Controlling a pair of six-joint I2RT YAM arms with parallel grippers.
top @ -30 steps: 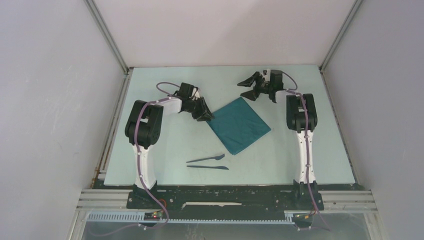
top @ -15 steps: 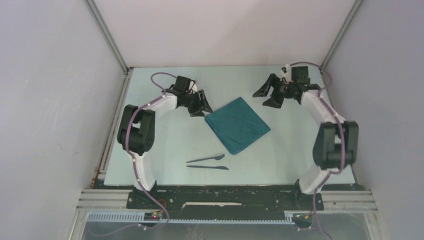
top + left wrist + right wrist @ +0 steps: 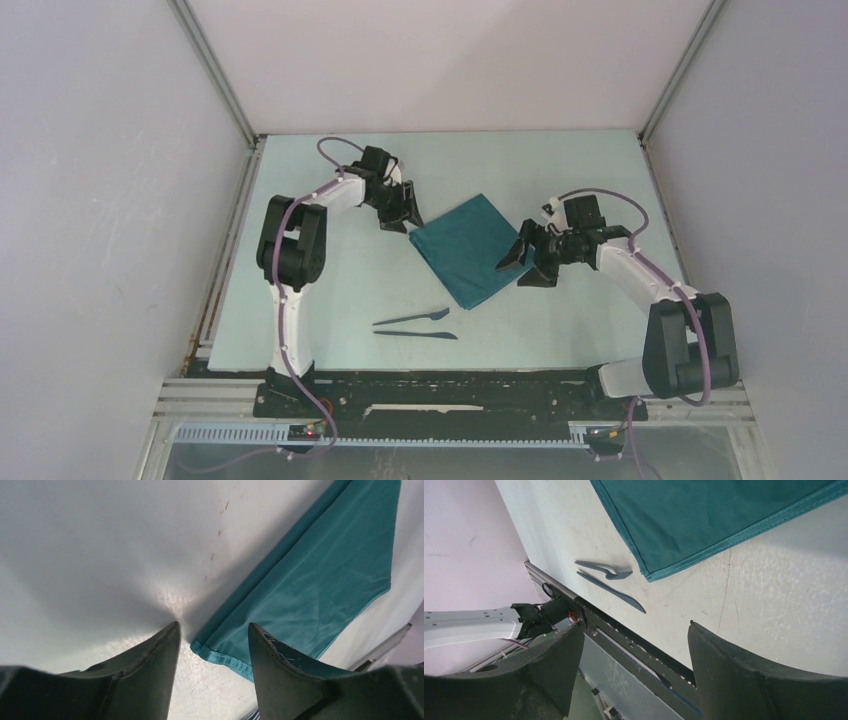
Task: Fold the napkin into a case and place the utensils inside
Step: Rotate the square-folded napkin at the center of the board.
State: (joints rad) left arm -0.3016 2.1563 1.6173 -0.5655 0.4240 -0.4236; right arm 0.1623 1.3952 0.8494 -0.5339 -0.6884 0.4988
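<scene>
The right gripper [image 3: 522,270] has swung in from the far right corner of the table [image 3: 330,290] and now hangs at the right corner of the napkin [image 3: 470,245]. The left gripper [image 3: 403,222] is still beside the napkin's left corner. Cloth and utensils lie where they were.

Nearest the arm bases lie the utensils, side by side and well apart from both grippers: the knife [image 3: 415,334] closer in, the fork [image 3: 412,317] just beyond it. Neither touches the cloth. Past them the napkin lies flat as a diamond, one corner pointing toward the fork. Its left edge looks doubled in the left wrist view, so it may already carry one fold, though I cannot be sure.

The right gripper's jaws stand wide apart and hold nothing; its wrist view shows bare table between the fingers, with the cloth's edge ahead. Farther back, the left gripper's jaws are also apart and empty, straddling the hemmed left corner just ahead of the tips.

By my reading, this is the approach before a fold: no narrow case exists yet. The next move calls for the left gripper alone to pinch its corner and pull the napkin round, while the right stays open.

No brand, label or writing is readable; a few faint reddish specks mark the table.
</scene>
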